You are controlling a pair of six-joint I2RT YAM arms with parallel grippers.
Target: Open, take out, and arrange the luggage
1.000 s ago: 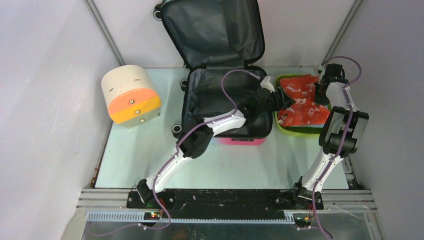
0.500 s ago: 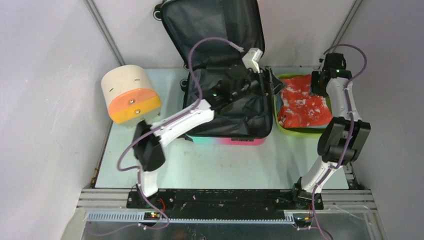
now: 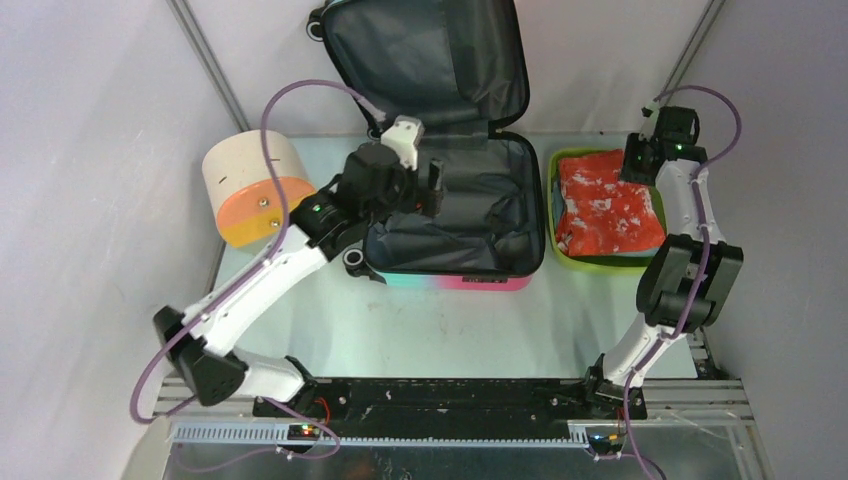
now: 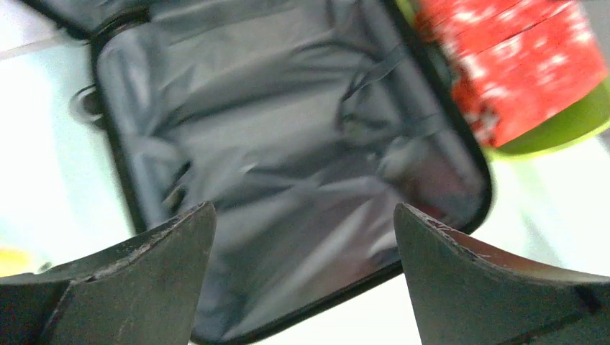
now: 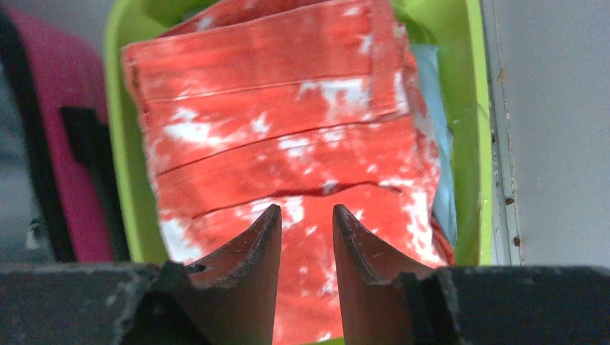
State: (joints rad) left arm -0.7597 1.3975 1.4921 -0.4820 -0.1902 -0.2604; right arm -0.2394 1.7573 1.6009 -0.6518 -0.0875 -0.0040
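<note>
Folded red-and-white cloth (image 5: 288,129) fills green tub (image 5: 476,129); cream-orange cylinder (image 3: 259,186) far left

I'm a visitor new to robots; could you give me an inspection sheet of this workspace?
Surface: pale table, no spills seen.
Job's things: luggage open, lid propped up behind; only grey lining shows inside.
Clutter: green tub holding folded red cloth, right of luggage; cream-and-orange cylinder at left.
Grippers: left gripper wide open over the luggage; right gripper slightly open above the cloth, holding nothing.
Cables: purple cables loop along both arms.
Surroundings: plain wall panels, metal frame bars, toothed rail along the front.
</note>
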